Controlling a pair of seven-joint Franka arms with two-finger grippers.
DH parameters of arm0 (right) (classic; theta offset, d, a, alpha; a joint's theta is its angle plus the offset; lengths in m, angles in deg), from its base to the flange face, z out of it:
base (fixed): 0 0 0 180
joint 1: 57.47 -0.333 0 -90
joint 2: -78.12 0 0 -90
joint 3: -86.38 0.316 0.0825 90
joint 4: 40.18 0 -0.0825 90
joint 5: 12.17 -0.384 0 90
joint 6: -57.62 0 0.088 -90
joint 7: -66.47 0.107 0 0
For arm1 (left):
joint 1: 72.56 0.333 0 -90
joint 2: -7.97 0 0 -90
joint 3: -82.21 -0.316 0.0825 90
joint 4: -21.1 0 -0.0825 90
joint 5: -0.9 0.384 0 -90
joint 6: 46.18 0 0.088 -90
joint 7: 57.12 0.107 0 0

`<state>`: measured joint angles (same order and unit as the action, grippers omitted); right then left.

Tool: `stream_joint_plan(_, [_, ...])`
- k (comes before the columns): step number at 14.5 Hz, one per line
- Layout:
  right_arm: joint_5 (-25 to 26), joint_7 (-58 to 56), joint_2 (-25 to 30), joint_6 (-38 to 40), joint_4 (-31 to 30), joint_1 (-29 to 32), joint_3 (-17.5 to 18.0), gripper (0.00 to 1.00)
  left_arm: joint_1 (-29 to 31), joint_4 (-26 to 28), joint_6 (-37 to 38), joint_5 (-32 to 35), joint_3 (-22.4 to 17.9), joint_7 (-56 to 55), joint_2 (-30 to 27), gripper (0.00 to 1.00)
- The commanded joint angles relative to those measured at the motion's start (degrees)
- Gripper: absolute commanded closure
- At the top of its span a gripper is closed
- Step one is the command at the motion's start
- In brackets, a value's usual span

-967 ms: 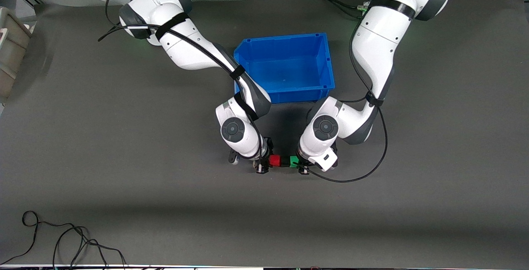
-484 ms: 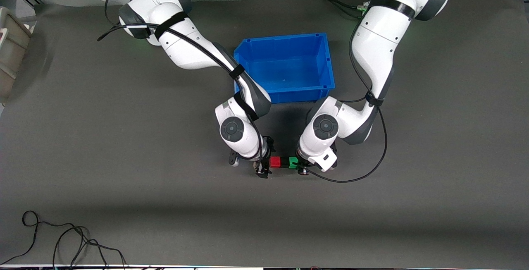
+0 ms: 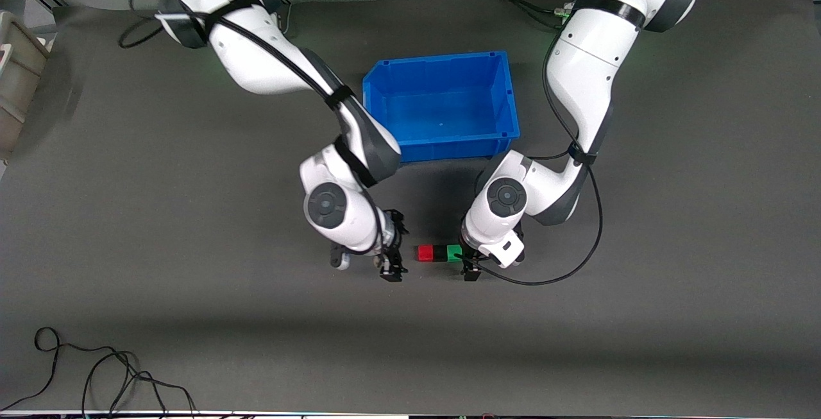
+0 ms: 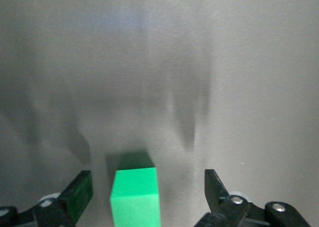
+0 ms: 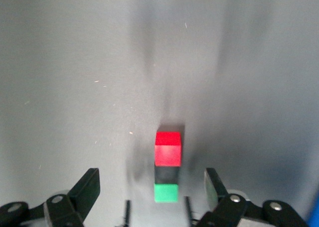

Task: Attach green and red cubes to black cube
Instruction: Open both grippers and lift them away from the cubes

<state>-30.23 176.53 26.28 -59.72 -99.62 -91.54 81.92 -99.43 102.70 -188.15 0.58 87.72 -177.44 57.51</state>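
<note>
The red cube [image 3: 424,253], the black cube [image 3: 440,253] and the green cube [image 3: 454,253] lie in one touching row on the mat, black in the middle. My left gripper [image 3: 469,256] is open at the green end, and its fingers straddle the green cube [image 4: 134,194] with a gap on each side. My right gripper [image 3: 393,247] is open and empty, a short way off the red end. The right wrist view shows the whole row between its open fingers: red [image 5: 168,148], black [image 5: 167,174], green [image 5: 166,192].
A blue bin [image 3: 436,59] stands farther from the front camera than the cubes, between the two arms. A loose black cable [image 3: 96,374] lies near the front edge at the right arm's end. A grey box [image 3: 13,66] sits at that end's edge.
My right gripper has let go of the red cube and drawn back toward the right arm's end of the table. The row of cubes and my left gripper have stayed in place.
</note>
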Motion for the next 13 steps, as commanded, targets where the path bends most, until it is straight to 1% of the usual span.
stream_joint_plan(1, [-0.7, -12.5, 7.4, 10.4, -1.9, 3.0, 0.1, 0.01, 0.8, -0.8, 7.9, 4.8, -0.4, 2.0, -3.6, 0.00])
stream_joint_plan(2, [-0.7, -17.2, 9.8, 14.7, -1.9, 4.6, 0.1, 0.01, 2.0, -1.0, 11.7, 6.0, -0.2, 5.3, -4.8, 0.00])
stream_joint_plan(5, [-0.6, -32.0, 16.8, 28.1, -2.2, 9.4, -0.5, 0.01, 3.7, -0.6, 22.5, 6.1, -0.4, 17.2, -10.8, 0.00])
stream_joint_plan(7, [0.0, -44.9, 20.5, 36.7, -2.2, 14.4, -0.6, 0.00, 7.9, -0.4, 27.8, 5.6, 0.3, 28.3, -14.2, 0.00])
stream_joint_plan(9, [0.4, -57.0, 24.9, 41.7, -3.4, 18.1, -0.7, 0.00, 10.1, -0.3, 33.2, 3.3, 0.1, 36.7, -16.3, 0.00])
stream_joint_plan(10, [0.9, -62.3, 27.7, 42.8, -4.8, 19.6, -1.1, 0.00, 11.0, -0.2, 35.3, 3.3, 0.1, 40.5, -17.0, 0.00])
stream_joint_plan(11, [2.4, -67.2, 29.8, 44.0, -6.0, 20.2, -1.2, 0.00, 11.9, 0.7, 36.4, 3.3, 0.0, 45.0, -18.1, 0.00])
stream_joint_plan(13, [8.5, -77.2, 32.5, 48.1, -6.5, 20.4, -1.8, 0.00, 14.4, 4.9, 36.6, 3.4, -0.1, 53.8, -22.9, 0.00])
